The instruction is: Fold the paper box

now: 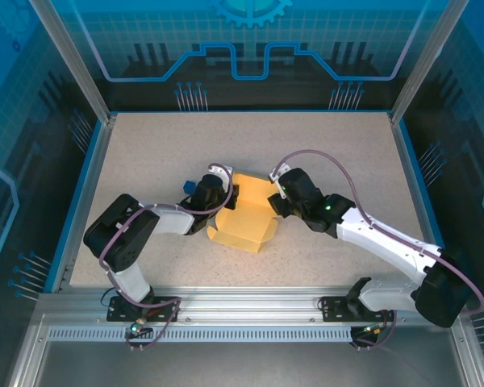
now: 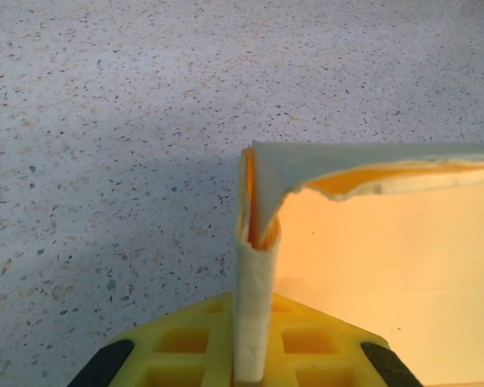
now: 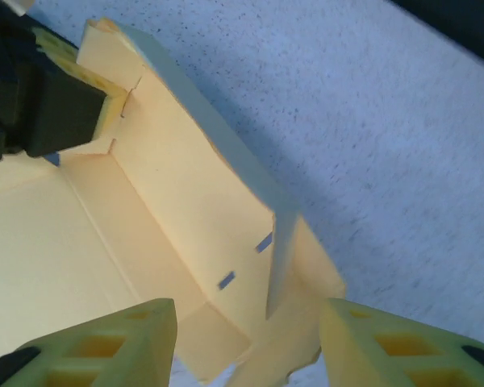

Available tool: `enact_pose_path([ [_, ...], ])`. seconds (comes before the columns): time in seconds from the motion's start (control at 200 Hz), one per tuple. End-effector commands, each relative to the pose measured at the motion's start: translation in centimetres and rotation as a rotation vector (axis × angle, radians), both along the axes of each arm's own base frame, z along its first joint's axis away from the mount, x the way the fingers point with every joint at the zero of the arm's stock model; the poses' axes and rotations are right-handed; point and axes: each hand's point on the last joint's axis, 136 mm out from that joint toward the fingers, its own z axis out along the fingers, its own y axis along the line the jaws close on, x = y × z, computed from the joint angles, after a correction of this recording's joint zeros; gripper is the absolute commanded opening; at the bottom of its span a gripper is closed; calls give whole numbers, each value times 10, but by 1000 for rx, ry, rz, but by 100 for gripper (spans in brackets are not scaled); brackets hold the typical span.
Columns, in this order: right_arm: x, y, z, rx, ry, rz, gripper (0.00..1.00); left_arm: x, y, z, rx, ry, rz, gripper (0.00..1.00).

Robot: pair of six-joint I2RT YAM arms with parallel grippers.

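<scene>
On the speckled table (image 1: 323,153), the pale yellow paper box (image 1: 244,224) lies half-folded in the middle between both arms, the left gripper (image 2: 254,359) pinching its left wall, the right gripper (image 3: 248,339) spread apart beside its right flap.

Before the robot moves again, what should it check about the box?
1. Left gripper pinching the box: ok, card is clamped between its fingers.
2. Right gripper ready: ok, jaws open, with a flap standing between them.
3. Long wall upright: ok.
4. Box closed: not ok, it lies open with loose flaps.
5. Folded edge neat: not ok, it looks ragged.
6. Flap touching the right fingers: cannot tell.
</scene>
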Motion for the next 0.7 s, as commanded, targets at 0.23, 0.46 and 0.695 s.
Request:
enact_pose_path([
  [0.23, 17, 11, 4, 86, 100, -163, 57, -3, -4, 11, -6, 13, 43, 12],
  [0.46, 25, 10, -6, 40, 118, -211, 57, -2, -6, 12, -5, 14, 40, 12],
  [0.695, 26, 8, -23, 13, 153, -254, 57, -1, -7, 14, -7, 12, 40, 12],
])
